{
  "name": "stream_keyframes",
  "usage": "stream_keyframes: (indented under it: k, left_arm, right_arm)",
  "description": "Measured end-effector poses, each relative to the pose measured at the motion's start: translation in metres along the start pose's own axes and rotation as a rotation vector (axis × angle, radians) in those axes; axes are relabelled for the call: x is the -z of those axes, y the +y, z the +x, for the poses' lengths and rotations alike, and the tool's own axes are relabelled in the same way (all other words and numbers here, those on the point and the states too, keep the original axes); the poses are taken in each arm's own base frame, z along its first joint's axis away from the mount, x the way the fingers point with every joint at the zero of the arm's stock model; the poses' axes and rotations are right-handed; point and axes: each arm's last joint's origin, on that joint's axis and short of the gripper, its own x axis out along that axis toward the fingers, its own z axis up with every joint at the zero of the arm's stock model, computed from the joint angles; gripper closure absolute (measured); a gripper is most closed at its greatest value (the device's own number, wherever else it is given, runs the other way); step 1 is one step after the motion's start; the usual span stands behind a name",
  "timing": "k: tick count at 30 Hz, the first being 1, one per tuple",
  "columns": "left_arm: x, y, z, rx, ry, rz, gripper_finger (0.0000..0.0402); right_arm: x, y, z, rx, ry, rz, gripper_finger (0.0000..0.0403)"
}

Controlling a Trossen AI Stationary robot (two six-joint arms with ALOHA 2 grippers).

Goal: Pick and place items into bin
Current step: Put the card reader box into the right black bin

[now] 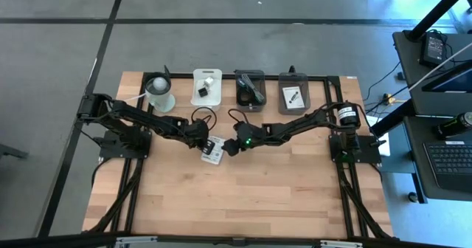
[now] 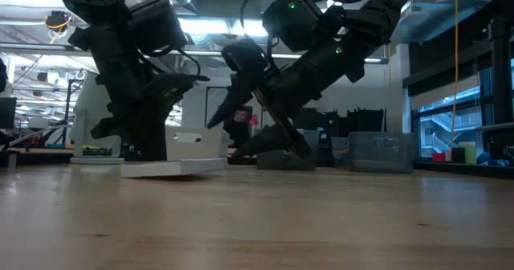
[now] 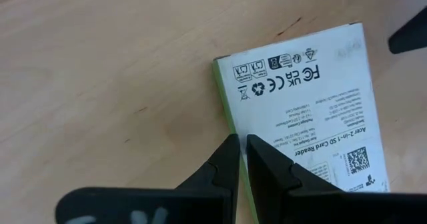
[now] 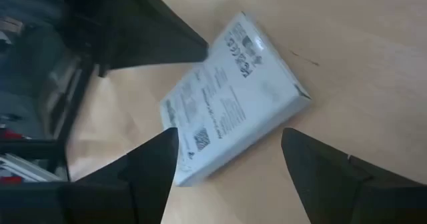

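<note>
A white printed packet (image 1: 213, 151) with a green side lies flat on the wooden table near its middle, also seen in the low view (image 2: 173, 169). My left gripper (image 3: 239, 144) is shut, with its tips at the packet's long edge. My right gripper (image 4: 230, 161) is open. It comes from the table's right, and its fingers stand on either side of the packet's (image 4: 227, 97) near end without plainly touching it. My left gripper has its shut fingertips (image 3: 257, 151) against the packet's green long edge (image 3: 230, 114), about midway along it. One tip is over the white printed face and the other is beside the edge. The fingers come slanting down from the table's left. The packet rests on the table.
Along the far edge stand a white cup with a ball (image 1: 158, 91), a white tray with a black cube (image 1: 207, 86), a dark bin (image 1: 249, 88) and a clear bin (image 1: 293, 93). A black coiled cable (image 1: 203, 116) lies behind the grippers. The near half of the table is bare wood.
</note>
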Motion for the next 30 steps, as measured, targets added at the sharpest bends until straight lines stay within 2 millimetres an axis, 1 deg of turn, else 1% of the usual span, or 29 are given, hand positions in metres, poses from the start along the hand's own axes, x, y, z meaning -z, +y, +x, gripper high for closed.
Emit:
stream_keyframes:
  k: [4, 8, 10, 13, 15, 19, 24, 27, 30]
  left_arm:
    - [0.000, 0.000, 0.000, 0.000, 0.000, 0.000, 0.0378]
    - [0.000, 0.000, 0.000, -0.001, 0.000, 0.000, 0.0378]
    - [0.000, 0.000, 0.000, -0.001, 0.001, 0.000, 0.0378]
    - [0.000, 0.001, 0.000, -0.007, 0.003, 0.001, 0.0377]
    - [0.001, 0.002, 0.000, -0.016, 0.003, 0.001, 0.0377]
    - [0.000, 0.000, 0.001, -0.003, -0.002, 0.000, 0.0378]
    - [0.000, 0.001, 0.001, -0.003, -0.001, 0.000, 0.0378]
    - [0.000, 0.000, 0.000, -0.003, -0.001, 0.000, 0.0378]
    - [0.000, 0.000, 0.001, 0.007, -0.007, -0.001, 0.0378]
  right_arm:
    - [0.001, -0.002, 0.000, 0.021, 0.011, 0.049, 0.0134]
    - [0.005, -0.010, 0.008, 0.036, 0.023, 0.088, 0.0134]
    - [0.008, -0.014, 0.016, 0.021, 0.017, 0.114, 0.0134]
    - [0.008, -0.013, 0.025, -0.065, -0.006, 0.144, 0.0134]
    - [0.010, -0.016, 0.029, -0.088, -0.014, 0.166, 0.0134]
    - [0.010, -0.017, 0.032, -0.089, -0.012, 0.196, 0.0134]
    - [0.010, -0.016, 0.032, -0.110, -0.001, 0.163, 0.0134]
    - [0.010, -0.014, 0.033, -0.093, 0.009, 0.155, 0.0145]
    - [0.009, -0.012, 0.034, -0.079, 0.019, 0.133, 0.0176]
